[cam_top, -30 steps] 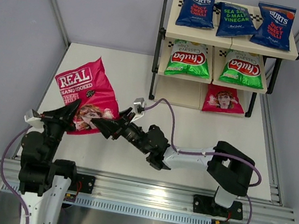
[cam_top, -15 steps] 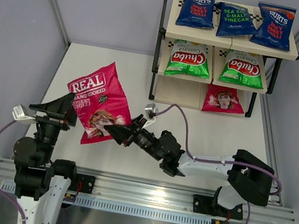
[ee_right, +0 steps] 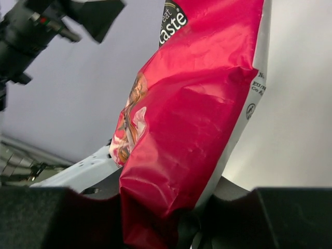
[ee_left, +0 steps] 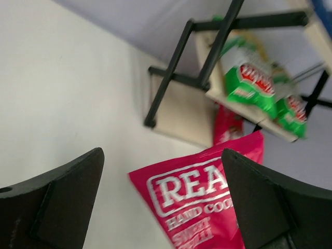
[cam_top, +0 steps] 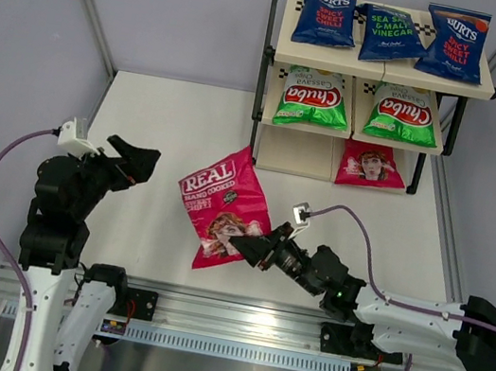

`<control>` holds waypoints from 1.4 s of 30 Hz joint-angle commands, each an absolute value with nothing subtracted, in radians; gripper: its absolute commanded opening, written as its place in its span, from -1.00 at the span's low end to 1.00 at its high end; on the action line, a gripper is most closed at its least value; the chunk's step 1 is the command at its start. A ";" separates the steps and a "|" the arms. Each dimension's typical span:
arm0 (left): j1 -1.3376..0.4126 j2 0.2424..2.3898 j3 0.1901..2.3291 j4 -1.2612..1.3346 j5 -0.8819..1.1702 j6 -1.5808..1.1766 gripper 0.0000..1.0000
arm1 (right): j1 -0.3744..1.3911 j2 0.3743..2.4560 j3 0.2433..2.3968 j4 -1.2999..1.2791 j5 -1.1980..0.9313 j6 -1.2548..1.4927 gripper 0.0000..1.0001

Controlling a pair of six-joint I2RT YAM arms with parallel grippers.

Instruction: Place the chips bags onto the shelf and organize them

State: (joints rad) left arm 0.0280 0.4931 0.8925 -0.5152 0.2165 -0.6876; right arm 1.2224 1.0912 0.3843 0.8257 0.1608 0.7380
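Red chip bag hangs out in front of the shelf, pinched at its bottom edge by the right gripper — looks light, puffy and slippery, so I'd grab the flat seam, not the crushable belly — while the left gripper gapes empty.

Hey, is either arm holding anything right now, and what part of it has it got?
The right gripper is shut on the pink-red REAL bag, pinching its bottom edge, below the printed picture. The left gripper is open and holds nothing.
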 commanded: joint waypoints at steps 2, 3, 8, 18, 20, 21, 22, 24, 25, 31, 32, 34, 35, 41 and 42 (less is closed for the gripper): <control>0.026 0.496 0.934 -0.607 0.282 -0.408 0.98 | 1.137 0.948 0.290 0.730 0.265 0.908 -0.60; 0.026 0.489 0.930 -0.610 0.278 -0.375 0.98 | 1.118 0.936 0.252 0.739 0.264 0.919 -0.60; 0.026 0.462 0.873 -0.615 0.206 -0.299 0.98 | 0.988 0.855 0.212 0.684 0.270 0.969 -0.61; 0.018 0.345 0.730 -0.546 0.121 -0.299 0.98 | 0.654 0.920 0.247 0.708 0.077 1.041 -0.61; 0.020 0.342 0.724 -0.549 0.121 -0.302 0.98 | 0.614 0.957 0.255 0.757 0.032 1.063 -0.61; 0.017 0.341 0.724 -0.549 0.126 -0.304 0.98 | 0.592 0.994 0.258 0.781 0.025 1.058 -0.61; 0.017 0.336 0.723 -0.545 0.132 -0.304 0.98 | 0.580 1.014 0.264 0.793 0.015 1.054 -0.61; 0.012 0.330 0.716 -0.543 0.146 -0.305 0.98 | 0.542 1.073 0.294 0.825 -0.030 1.031 -0.61; 0.009 0.328 0.715 -0.540 0.147 -0.305 0.98 | 0.529 1.097 0.304 0.840 -0.046 1.031 -0.60; -0.017 0.302 0.709 -0.537 0.161 -0.307 0.98 | 0.442 1.262 0.379 0.980 -0.147 1.034 -0.60; -0.020 0.301 0.707 -0.537 0.163 -0.307 0.98 | 0.434 1.282 0.400 1.011 -0.169 1.037 -0.60; -0.035 0.295 0.707 -0.538 0.164 -0.307 0.98 | 0.404 1.348 0.423 1.041 -0.196 1.052 -0.59; -0.038 0.295 0.709 -0.538 0.163 -0.305 0.98 | 0.396 1.373 0.442 1.083 -0.215 1.054 -0.59; -0.052 0.278 0.704 -0.534 0.170 -0.305 0.98 | 0.353 1.560 0.529 1.158 -0.216 1.043 -0.54; -0.052 0.278 0.703 -0.534 0.173 -0.305 0.98 | 0.351 1.612 0.538 1.179 -0.218 1.043 -0.52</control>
